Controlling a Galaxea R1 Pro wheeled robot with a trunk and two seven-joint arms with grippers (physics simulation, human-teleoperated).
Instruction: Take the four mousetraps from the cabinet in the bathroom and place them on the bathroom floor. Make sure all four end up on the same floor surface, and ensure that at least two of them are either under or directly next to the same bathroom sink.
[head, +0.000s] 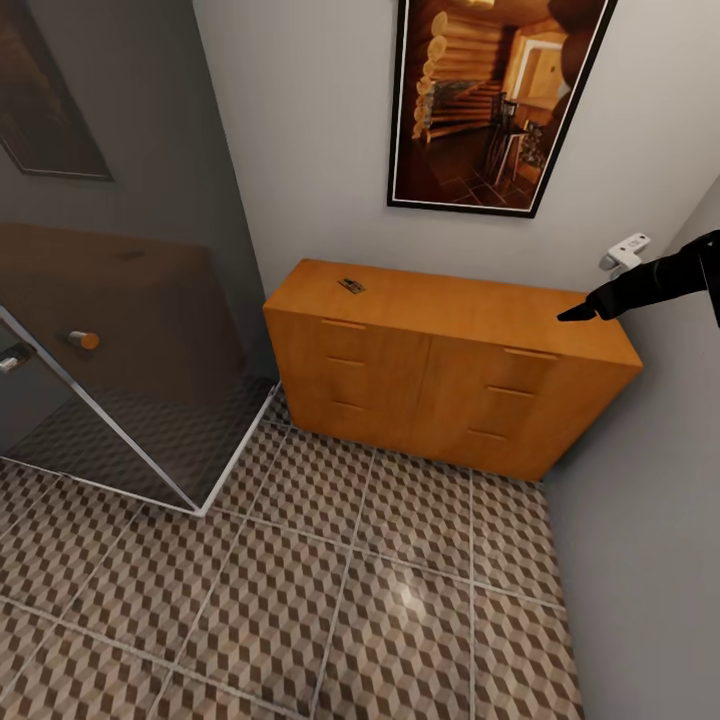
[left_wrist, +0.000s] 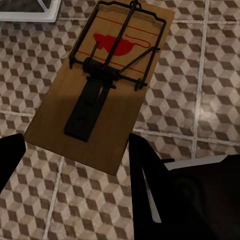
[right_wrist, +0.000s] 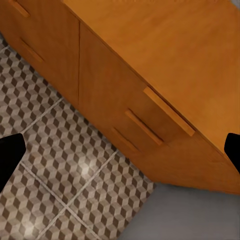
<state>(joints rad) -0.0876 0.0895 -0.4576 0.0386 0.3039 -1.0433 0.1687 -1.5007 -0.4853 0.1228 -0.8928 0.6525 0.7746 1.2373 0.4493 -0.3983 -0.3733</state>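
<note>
One mousetrap (left_wrist: 102, 82) fills your left wrist view: a brown board with a black wire bar and a red print, held above the cube-patterned bathroom floor (left_wrist: 200, 100). The left gripper (left_wrist: 75, 150) has its two dark fingers right against the board, one at each side of its near end, so it reads as held. A white edge (left_wrist: 30, 12) shows at the corner of that view beyond the trap. In the head view a second mousetrap (head: 351, 286) lies on top of the cabinet (head: 440, 380), near its back left corner, small and dark against the orange wood. All the drawer fronts you can see are closed, their slim bar handles flush, so nothing inside shows. To the cabinet's left stands a glass shower screen (head: 120, 360) with a round knob, its lower corner meeting the tiles close to the cabinet's front left foot. A framed picture of a log interior (head: 490, 100) hangs on the wall above. Your right gripper (head: 578, 314) hovers above the cabinet top's right end, clear of the wood; in the right wrist view its fingertips (right_wrist: 10, 155) sit far apart at the frame's edges, open and holding nothing, looking down on the cabinet's front corner and the floor beside it.
</note>
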